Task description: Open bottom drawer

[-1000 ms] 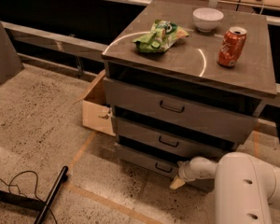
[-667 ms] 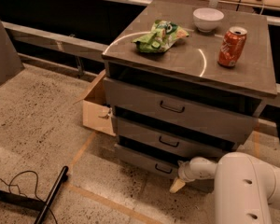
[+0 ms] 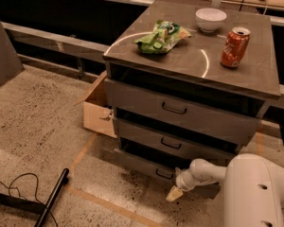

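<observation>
1. My tool [image 3: 174, 193] hangs low at the front of the cabinet, just right of and slightly below the small dark handle [image 3: 164, 175] of the bottom drawer [image 3: 137, 161]. It is open, but I cannot tell whether it has the handle at all.
2. The bottom drawer is the lowest of three, close to the floor [image 3: 42, 126], and I judge it slightly open.
3. The handle is thin, so I could slip off it when I pull. If I drift upward, I could catch the middle drawer [image 3: 142, 136] instead.
4. A skewed pull could jam the drawer or jolt the cabinet. That might tip the can [image 3: 235, 47] near the right edge of the surface [image 3: 180, 65].
5. Also on the surface are a green bag [image 3: 162, 36] toward the left edge and a white bowl [image 3: 210, 19] at the far edge.
6. The floor is speckled, with tape lines [image 3: 109, 203]. A cardboard box [image 3: 98, 112] sits against the cabinet's left side, and a cable [image 3: 14, 186] and a dark pole [image 3: 52, 203] lie nearer the camera.
</observation>
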Robot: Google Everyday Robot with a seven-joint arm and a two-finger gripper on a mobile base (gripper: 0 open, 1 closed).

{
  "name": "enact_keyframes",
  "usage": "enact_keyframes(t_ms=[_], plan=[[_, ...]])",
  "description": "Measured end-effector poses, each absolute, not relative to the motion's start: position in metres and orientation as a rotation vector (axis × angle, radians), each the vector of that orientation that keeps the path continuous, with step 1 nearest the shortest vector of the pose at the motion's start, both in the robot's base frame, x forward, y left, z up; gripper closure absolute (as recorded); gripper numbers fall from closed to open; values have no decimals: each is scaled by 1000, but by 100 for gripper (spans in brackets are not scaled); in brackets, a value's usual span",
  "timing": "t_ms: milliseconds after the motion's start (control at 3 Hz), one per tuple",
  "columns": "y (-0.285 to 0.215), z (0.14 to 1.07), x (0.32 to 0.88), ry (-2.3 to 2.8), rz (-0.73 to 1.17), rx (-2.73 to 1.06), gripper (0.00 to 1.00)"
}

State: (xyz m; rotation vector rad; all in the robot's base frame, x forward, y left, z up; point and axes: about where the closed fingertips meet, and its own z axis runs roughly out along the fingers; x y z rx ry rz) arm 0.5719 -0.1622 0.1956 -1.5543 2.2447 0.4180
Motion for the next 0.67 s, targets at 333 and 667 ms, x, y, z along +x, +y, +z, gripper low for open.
enact_keyframes(t_ms=[333,667], plan=[[-153,200,563,2242,475,-1580,22],[-145,204,551,2243,528,-1613,45]])
